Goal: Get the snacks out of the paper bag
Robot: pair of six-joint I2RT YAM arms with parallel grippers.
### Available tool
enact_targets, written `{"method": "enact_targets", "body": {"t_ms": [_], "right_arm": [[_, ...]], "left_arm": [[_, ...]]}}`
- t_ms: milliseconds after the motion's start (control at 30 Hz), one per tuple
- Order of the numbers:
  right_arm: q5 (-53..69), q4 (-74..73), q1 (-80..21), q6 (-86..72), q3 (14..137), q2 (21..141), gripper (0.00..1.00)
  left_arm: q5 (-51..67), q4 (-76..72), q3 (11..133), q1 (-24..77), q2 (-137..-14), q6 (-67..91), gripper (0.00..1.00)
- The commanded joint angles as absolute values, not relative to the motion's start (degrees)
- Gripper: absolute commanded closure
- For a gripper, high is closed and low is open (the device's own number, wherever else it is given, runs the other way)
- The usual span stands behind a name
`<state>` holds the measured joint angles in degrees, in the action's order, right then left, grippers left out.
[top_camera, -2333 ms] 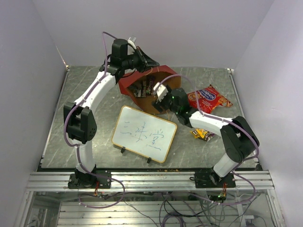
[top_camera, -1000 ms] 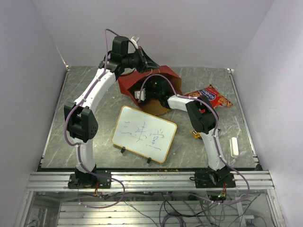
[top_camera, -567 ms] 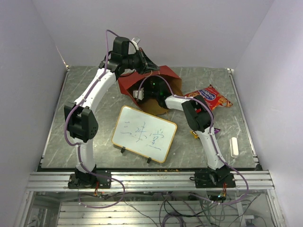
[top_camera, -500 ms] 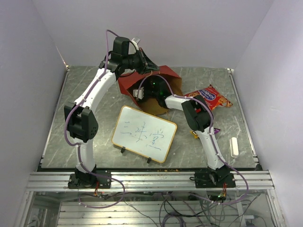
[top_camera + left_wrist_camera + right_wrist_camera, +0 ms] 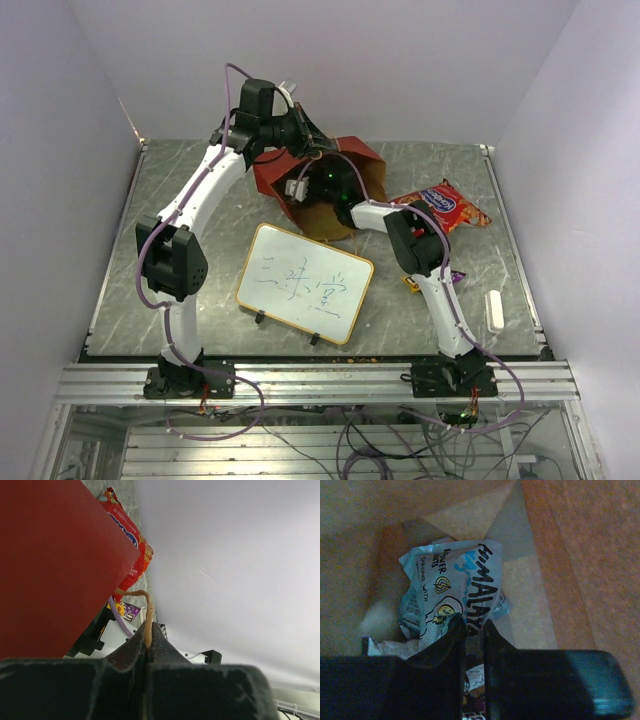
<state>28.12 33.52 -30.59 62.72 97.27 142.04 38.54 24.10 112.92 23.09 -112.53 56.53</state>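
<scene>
The red paper bag lies tipped on its side at the back of the table, its kraft-brown mouth facing the front. My left gripper is shut on the bag's brown string handle and holds it up above the bag. My right arm reaches into the mouth. Inside, the right gripper is pinched on the lower edge of a silver-blue snack packet, with more wrappers below it. A large red chip bag and small packets lie on the table to the right.
A gold-framed whiteboard with writing stands in front of the bag. A small white block lies near the right edge. White walls close in the back and both sides.
The right arm has swung from beside the bag deep into its mouth, and its jaws have closed on the silver-blue packet. The left gripper keeps the handle, and the bag has shifted slightly.
</scene>
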Motion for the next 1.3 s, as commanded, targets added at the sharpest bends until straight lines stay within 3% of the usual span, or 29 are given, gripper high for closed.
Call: {"method": "enact_targets", "body": {"t_ms": [0,133,800,1000,1267], "right_arm": [[26.5,39.1,-28.6,58.5,96.3,139.5,0.93],[27.1,38.5,-28.6,58.3,92.9,136.4,1.00],[21.7,47.0,-30.8,46.6,59.5,110.4,1.00],[19.0,42.3,-32.0,43.1,49.7,96.8,1.00],[8.1,17.1,-32.5,19.5,45.7,78.2,1.00]], "left_arm": [[37.8,24.3,113.8,23.5,-111.9,55.8,0.93],[37.4,23.3,113.1,23.2,-111.6,56.1,0.93],[38.9,17.5,111.3,21.3,-111.1,58.9,0.93],[38.9,13.6,108.6,21.4,-110.5,60.8,0.93],[35.6,11.5,103.9,21.9,-107.7,59.1,0.93]]}}
